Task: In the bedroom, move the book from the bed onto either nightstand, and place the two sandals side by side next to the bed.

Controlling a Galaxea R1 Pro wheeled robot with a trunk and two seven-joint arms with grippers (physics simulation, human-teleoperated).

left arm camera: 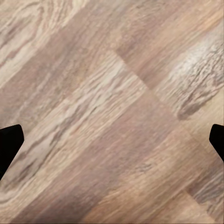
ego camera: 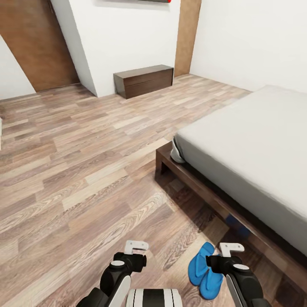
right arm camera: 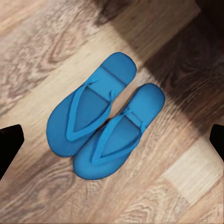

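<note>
Looking down from the head view, the two sandals [ego camera: 205, 270] lie together on the wood floor [ego camera: 76, 183] just beside the bed [ego camera: 256, 157], partly tucked under the right gripper [ego camera: 230, 247], which hangs above them touching nothing; the left gripper [ego camera: 135, 246] hovers over bare planks well apart from them. The book is not to be seen on the stretch of mattress showing here. In the left wrist view the dark fingertips [left arm camera: 9, 144] sit at opposite edges, spread wide over plain floor, holding nothing. In the right wrist view both sandals [right arm camera: 105, 123] lie directly below the spread, empty fingers [right arm camera: 9, 147], soles touching along their length, straps up. They look light, thin and bendy, likely rubbery rather than slippery; pinching a sole's edge or the raised thong strap seems the best hold.
</note>
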